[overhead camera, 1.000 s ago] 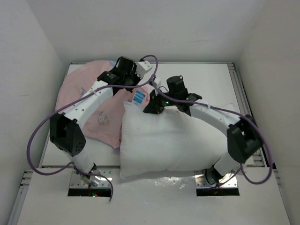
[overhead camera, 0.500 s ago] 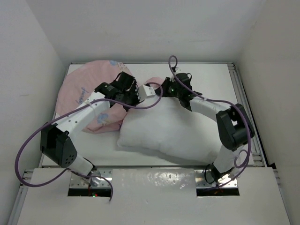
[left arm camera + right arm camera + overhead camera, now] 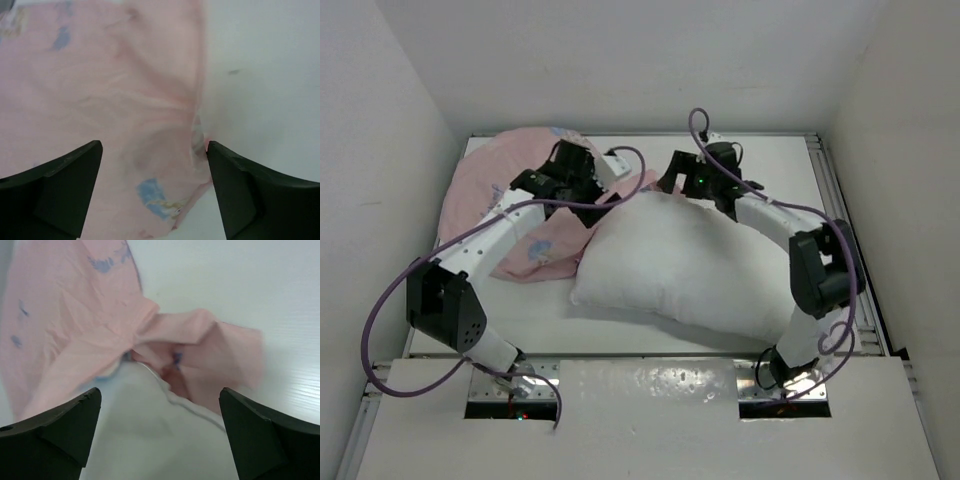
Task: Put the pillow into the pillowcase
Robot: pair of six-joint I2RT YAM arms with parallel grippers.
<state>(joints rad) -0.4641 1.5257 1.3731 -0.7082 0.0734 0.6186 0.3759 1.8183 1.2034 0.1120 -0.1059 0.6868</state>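
Note:
The white pillow (image 3: 670,262) lies across the middle of the table, its far corner (image 3: 150,430) just under my right gripper (image 3: 160,392). The pillowcase (image 3: 485,195) lies crumpled at the back left, pale pink side out with faint print showing through. A bunched flap of it (image 3: 200,350) rests against the pillow's far corner. My right gripper (image 3: 670,180) hangs open above that corner, holding nothing. My left gripper (image 3: 610,188) is open over the pillowcase (image 3: 125,100), with loose pink fabric below and between its fingers (image 3: 65,190), not pinched.
White walls close in the table on the left, back and right. Purple cables (image 3: 390,300) loop off both arms. The white table (image 3: 770,160) shows bare at the back right, and a metal rail (image 3: 835,200) runs along its right edge.
Both grippers were shut a second ago and now stand open. The left gripper has moved a little toward the front. The pillowcase flap has dropped beside the pillow's far corner.

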